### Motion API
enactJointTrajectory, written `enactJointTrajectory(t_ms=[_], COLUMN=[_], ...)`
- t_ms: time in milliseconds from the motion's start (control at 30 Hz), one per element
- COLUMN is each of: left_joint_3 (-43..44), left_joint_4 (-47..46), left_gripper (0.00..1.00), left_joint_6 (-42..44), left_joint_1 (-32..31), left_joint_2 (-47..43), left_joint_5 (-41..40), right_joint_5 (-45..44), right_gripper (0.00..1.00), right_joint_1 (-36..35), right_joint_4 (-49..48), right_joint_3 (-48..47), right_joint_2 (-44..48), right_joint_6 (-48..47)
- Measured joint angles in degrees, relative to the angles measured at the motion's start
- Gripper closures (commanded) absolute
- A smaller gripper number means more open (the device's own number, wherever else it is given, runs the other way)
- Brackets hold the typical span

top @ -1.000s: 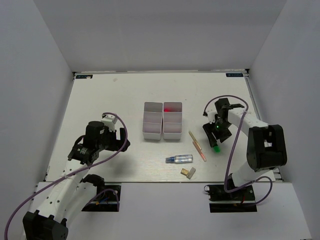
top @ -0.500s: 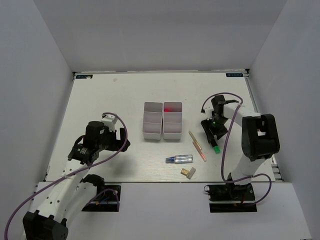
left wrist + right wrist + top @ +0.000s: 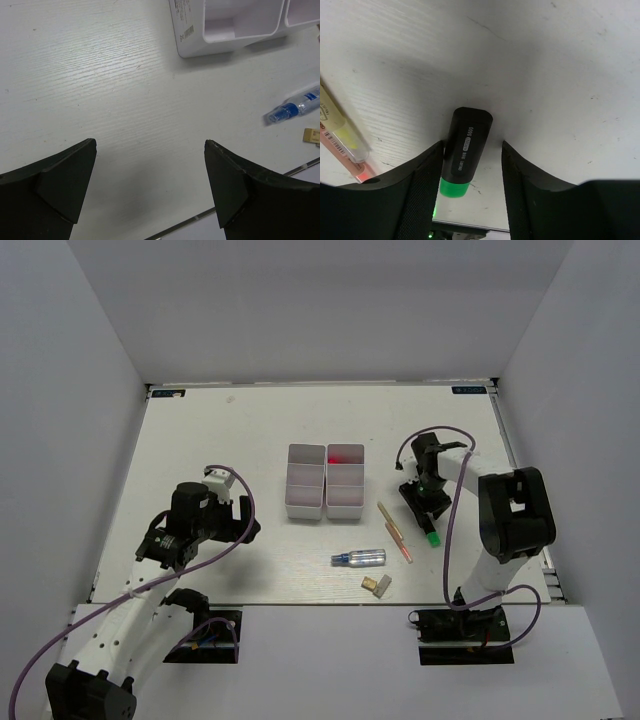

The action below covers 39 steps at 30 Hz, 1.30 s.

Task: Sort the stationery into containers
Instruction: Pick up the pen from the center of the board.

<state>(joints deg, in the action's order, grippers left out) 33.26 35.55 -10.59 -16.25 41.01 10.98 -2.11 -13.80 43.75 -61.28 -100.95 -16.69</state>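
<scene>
Green-capped black marker [image 3: 465, 150] lies on the counter [image 3: 545, 60] between the spread fingers of the right gripper [image 3: 471, 167], long axis square to their closing line; the left gripper [image 3: 150, 150], likewise apart, sits well away.

A robotics lab: bare white walls [image 3: 70, 390] are boxing in a table [image 3: 230, 440], two arms [image 3: 190, 520] sitting at the bottom.

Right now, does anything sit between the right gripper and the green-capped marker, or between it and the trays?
Nothing blocks the grasp: the right gripper straddles the green-capped marker. The orange pen lies flat between marker and trays.
</scene>
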Motion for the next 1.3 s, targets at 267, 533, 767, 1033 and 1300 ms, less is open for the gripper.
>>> enactJointTrajectory(t_ms=[267,533,767,1033,1300], left_joint_3=[0.0,0.0,-0.02,-0.02,-0.02], left_joint_4=[0.0,0.0,0.0,0.0,0.0], left_gripper=[0.01,0.01,0.01,0.01,0.01], left_joint_6=[0.0,0.0,0.02,0.04,0.13], left_joint_1=[0.02,0.02,0.02,0.02,0.02], left_joint_2=[-0.61,-0.79,-0.76,-0.66,0.09], left_joint_5=[-0.02,0.0,0.0,-0.02,-0.04], right_joint_5=[-1.81,-2.4,2.34,17.88,33.48], right_gripper=[0.73,1.0,1.0,1.0,1.0], right_joint_1=[-2.49,-2.84,-2.27,-2.4,-3.28], right_joint_4=[-1.18,-1.09,-0.35,4.81,7.15], right_joint_3=[1.4,1.31,1.31,-16.11,-39.89], right_joint_2=[0.85,0.83,3.52,8.63,2.21], right_joint_6=[0.46,1.51,-0.46,-4.94,-4.5])
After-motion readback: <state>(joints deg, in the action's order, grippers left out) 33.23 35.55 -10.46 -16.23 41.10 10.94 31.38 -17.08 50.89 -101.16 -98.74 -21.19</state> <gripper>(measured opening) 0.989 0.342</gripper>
